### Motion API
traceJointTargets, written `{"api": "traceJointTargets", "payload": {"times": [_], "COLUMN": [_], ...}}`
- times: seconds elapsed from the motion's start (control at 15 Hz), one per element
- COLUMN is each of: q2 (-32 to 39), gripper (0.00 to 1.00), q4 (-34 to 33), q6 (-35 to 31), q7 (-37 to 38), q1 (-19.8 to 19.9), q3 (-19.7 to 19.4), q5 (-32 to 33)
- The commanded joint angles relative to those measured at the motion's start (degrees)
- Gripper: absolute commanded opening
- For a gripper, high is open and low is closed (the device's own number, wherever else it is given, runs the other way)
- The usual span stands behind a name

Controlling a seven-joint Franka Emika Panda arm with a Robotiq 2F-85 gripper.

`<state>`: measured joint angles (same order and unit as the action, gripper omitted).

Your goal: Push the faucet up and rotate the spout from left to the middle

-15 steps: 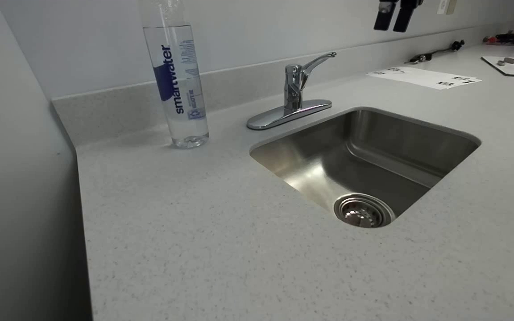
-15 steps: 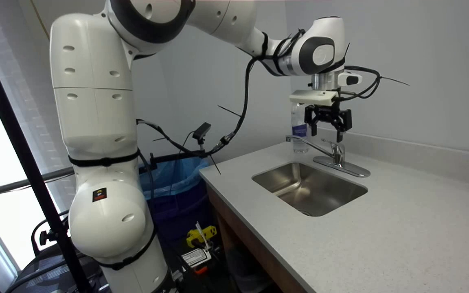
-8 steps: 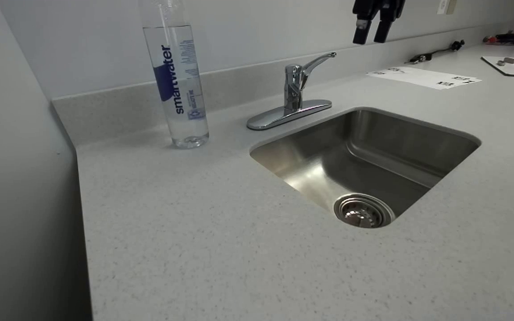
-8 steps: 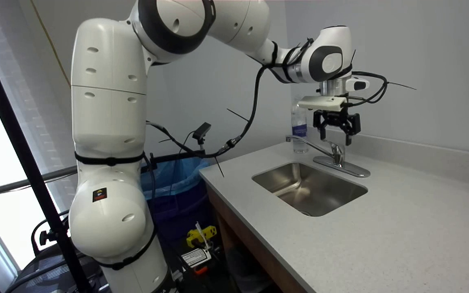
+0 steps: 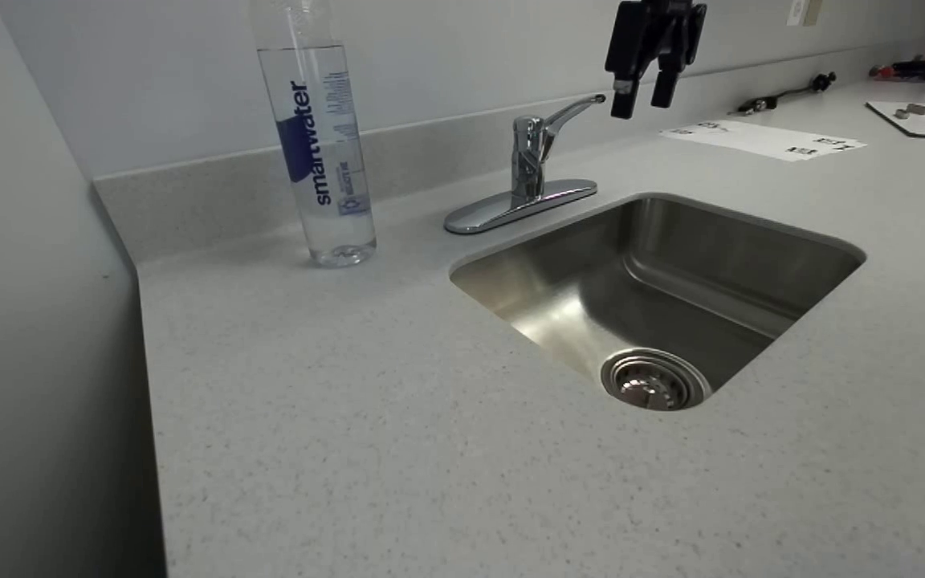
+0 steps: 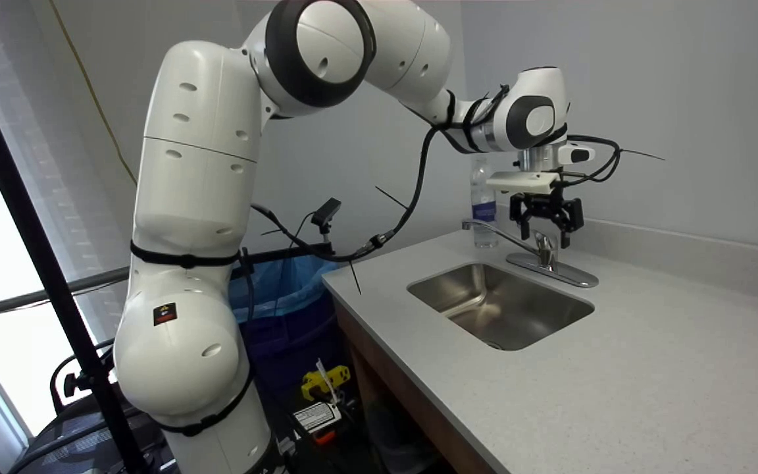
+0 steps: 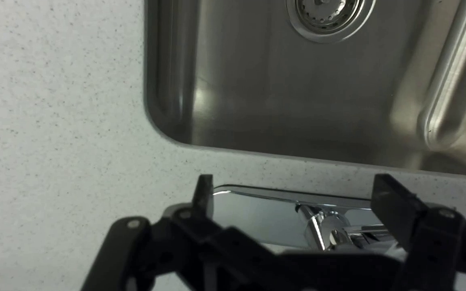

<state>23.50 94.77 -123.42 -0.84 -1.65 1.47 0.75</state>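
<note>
Black robot hand [image 5: 642,109] spread apart, close to a chrome faucet [image 5: 528,156]

At the end of a white robot arm [image 6: 188,224], the hand points down near the back of a pale speckled desk [image 5: 350,401]. Its two fingers [image 7: 392,202] are spread wide; in the wrist view, the faucet's oval base plate [image 7: 257,218] and part of its short body show in the gap between them. In an exterior view, the fingertips hang just to the right of the tip of the faucet's slim lever handle [image 5: 570,115], with a thin strip of background showing, so hand and handle are apart.

The faucet stands upright on the desk, between the rear edge of a stainless-steel sink [image 5: 711,257] and the grey wall [image 5: 470,56]. Its spout [image 6: 501,232], a long thin chrome tube, reaches left from the body in an exterior view and passes in front of a tall clear bottle [image 6: 484,209], the nozzle end [image 6: 465,224] appearing just past the bottle's left side.

The bottle is upright, with a blue label [image 5: 294,148] reading "smartwater". A round drain [image 5: 654,382] is set in the sink's floor. On the opposite side of the faucet from the bottle, a sheet of white paper [image 5: 759,140] with black marks lies on the desk. Behind the robot arm, a dark blue bin [image 6: 290,352] lined with light blue plastic [image 6: 300,283] stands by the desk's end.
</note>
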Motion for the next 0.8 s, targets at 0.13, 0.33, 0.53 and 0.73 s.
{"api": "traceJointTargets", "payload": {"times": [0.13,0.33,0.53,0.73], "q2": [3.73,4.89,6.11,6.37], "gripper": [1.00,1.00,1.00,1.00], "q4": [-5.61,-7.14,-10.12,-11.12], "q6": [1.25,1.23,1.42,0.74], "q7": [2.19,3.20,3.62,4.91], "q1": [-1.18,-1.75,-1.68,-2.19], "q3": [-0.22,-0.22,-0.32,-0.08], "q5": [0.87,0.79,0.39,0.11]}}
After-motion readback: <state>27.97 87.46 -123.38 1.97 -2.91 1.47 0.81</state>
